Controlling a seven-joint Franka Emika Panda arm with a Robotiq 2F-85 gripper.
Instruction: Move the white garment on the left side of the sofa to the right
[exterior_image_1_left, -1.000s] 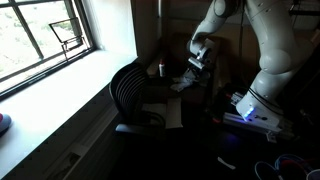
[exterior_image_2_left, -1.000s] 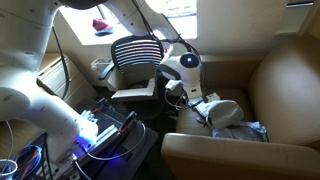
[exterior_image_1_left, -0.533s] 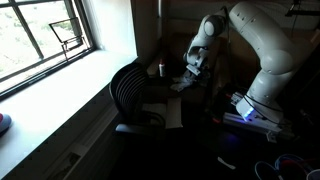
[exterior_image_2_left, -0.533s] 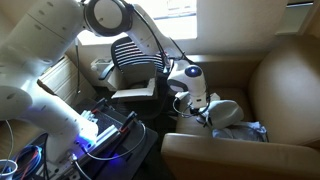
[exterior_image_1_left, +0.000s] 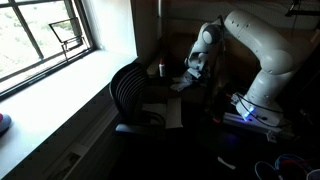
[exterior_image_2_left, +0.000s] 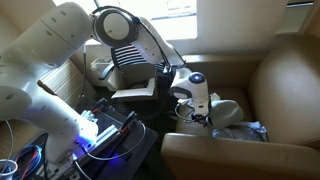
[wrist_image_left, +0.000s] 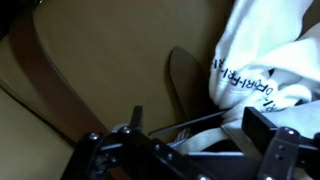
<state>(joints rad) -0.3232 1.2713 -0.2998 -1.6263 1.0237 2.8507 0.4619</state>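
Wrist view puts the white garment (wrist_image_left: 262, 72) just ahead of the gripper (wrist_image_left: 200, 128). It lies bunched on the tan sofa (wrist_image_left: 95, 50) with a line of dark print (wrist_image_left: 245, 85) across one fold. Its lower folds spill toward the gap between the fingers (wrist_image_left: 283, 148), which stand wide apart and grip nothing. I read that spread as deliberate, so the pads can straddle a thick ridge of cloth rather than a single layer. Whether cloth touches either finger, I cannot tell.

In an exterior view the gripper (exterior_image_2_left: 196, 114) sits low over the seat, right at the near edge of the white garment (exterior_image_2_left: 230, 110), which is heaped on the sofa (exterior_image_2_left: 285, 70). A bluish cloth (exterior_image_2_left: 252, 130) lies just beyond it, on the side away from the fingers. The arm (exterior_image_2_left: 120, 25) arches over a slatted chair (exterior_image_2_left: 135, 50) that stands between base and sofa.

In an exterior view the room is dark. I make out the gripper (exterior_image_1_left: 194, 72) low beyond the slatted chair (exterior_image_1_left: 130, 90), and the garment as a pale heap just below it. Grasp not yet made, I judge.
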